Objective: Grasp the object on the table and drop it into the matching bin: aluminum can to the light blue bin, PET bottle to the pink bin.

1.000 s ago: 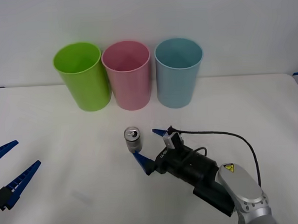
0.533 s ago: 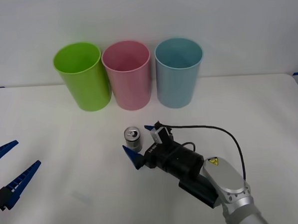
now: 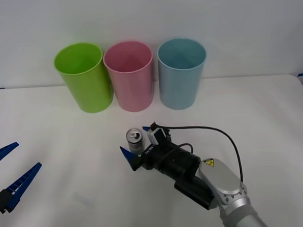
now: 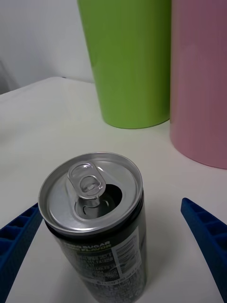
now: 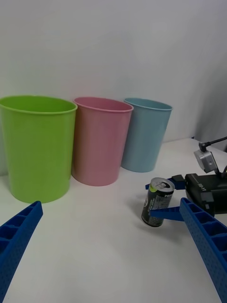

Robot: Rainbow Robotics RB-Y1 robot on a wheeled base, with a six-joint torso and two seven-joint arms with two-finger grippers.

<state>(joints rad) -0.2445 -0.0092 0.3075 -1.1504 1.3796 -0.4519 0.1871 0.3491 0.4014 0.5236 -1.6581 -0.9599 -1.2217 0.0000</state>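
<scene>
Front view, centre: right gripper (image 3: 135, 143) jaws spread astride small silver-grey aluminum can (image 3: 134, 141) — ungrasped; lift, tall light blue bin (image 3: 182, 73) drop left. Left gripper (image 3: 11, 173) spread, idle, lower left.

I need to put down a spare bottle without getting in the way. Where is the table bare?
The table is bare right of the light blue bin, and between the left gripper and the aluminum can. It is crowded around the can, where the open right gripper straddles it.

Silver arm, black wrist, black cable, yellow warning sticker, blue ribbed fingers (image 3: 126, 155).
</scene>
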